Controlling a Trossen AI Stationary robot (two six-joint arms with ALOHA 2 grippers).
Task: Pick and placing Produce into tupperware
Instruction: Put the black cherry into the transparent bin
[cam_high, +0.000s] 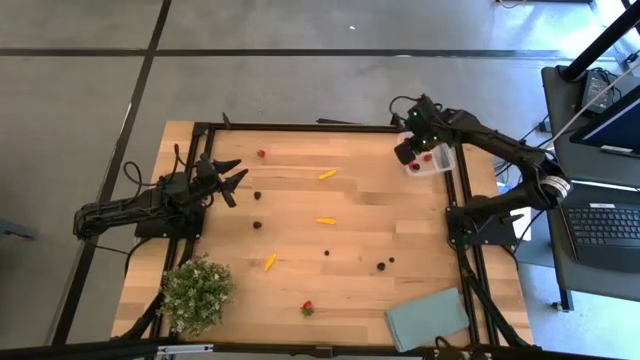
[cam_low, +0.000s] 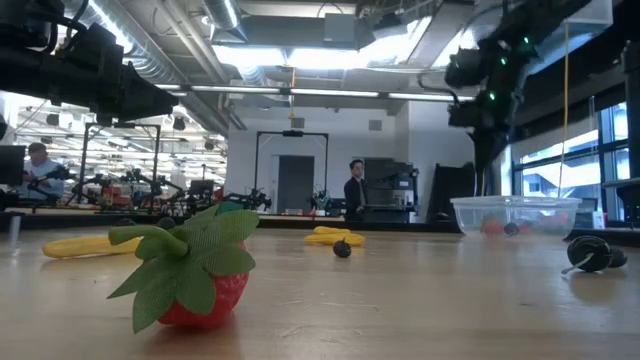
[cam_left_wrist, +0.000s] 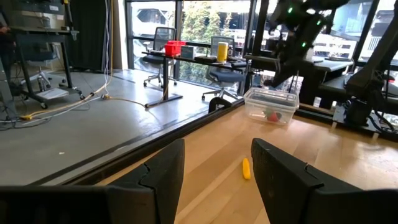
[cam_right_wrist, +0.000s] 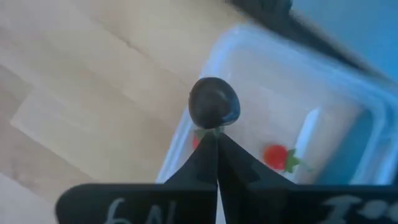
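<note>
Right gripper (cam_right_wrist: 214, 134), jaws pinching a dark berry (cam_right_wrist: 213, 103) above the tupperware (cam_high: 436, 161) rim at the surface's far right; off-centre release risks the berry bouncing outside.

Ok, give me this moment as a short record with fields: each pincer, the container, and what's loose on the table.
right pincer: shut on a dark berry, held above the tupperware
left pincer: open, holds nothing, hovering at the table's left side
tupperware: at the table's far right corner, with red strawberries inside
loose produce: strawberry near the front edge, yellow-orange slivers and more dark berries scattered mid-table
other: green plant, grey-green rectangle
</note>
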